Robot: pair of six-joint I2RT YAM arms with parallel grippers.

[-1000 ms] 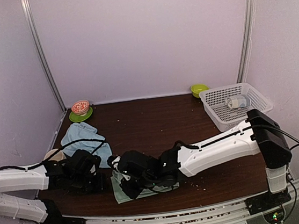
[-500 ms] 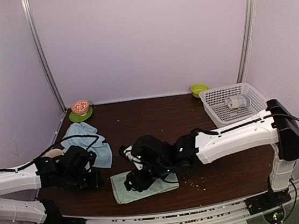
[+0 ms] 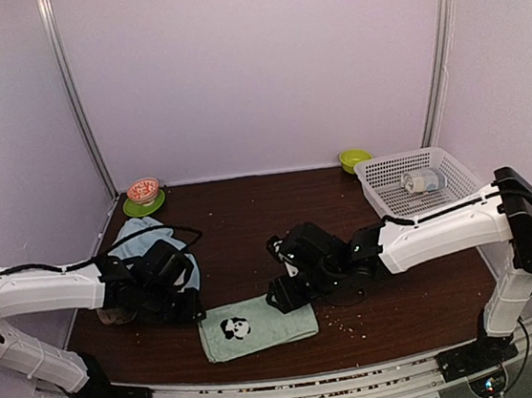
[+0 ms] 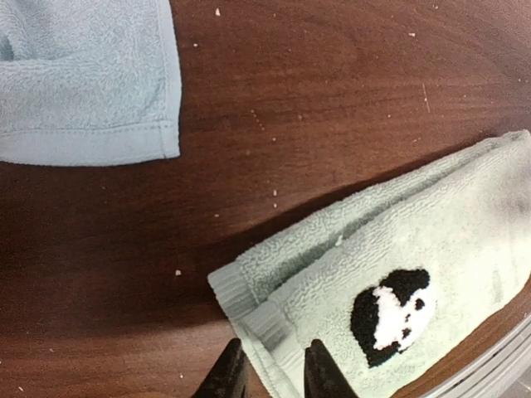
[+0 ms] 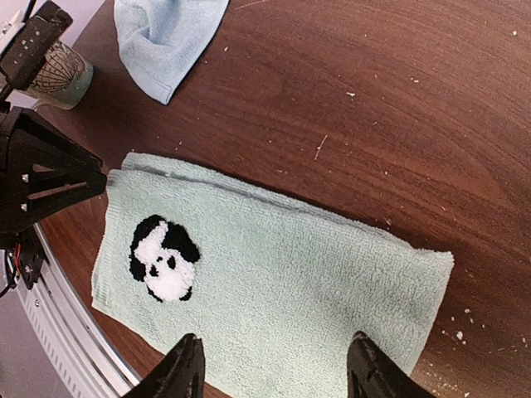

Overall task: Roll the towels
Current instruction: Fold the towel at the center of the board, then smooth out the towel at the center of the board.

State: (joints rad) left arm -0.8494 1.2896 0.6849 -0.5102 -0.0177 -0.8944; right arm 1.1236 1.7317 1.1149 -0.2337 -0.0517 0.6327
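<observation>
The dark brown wooden counter [image 3: 249, 220] holds both cloths. The pale green soft towel [image 3: 261, 326] lies flat by the near edge, its long side running left to right. The light blue soft towel [image 3: 144, 238] sits farther back on the left. The right tool [image 5: 275, 365] is spread wide over the green towel. The left tool [image 4: 274, 375] is at that towel's left short end, nearest for starting a roll; I cannot tell if it pinches the corner. The small panda picture [image 4: 390, 315] has no words
</observation>
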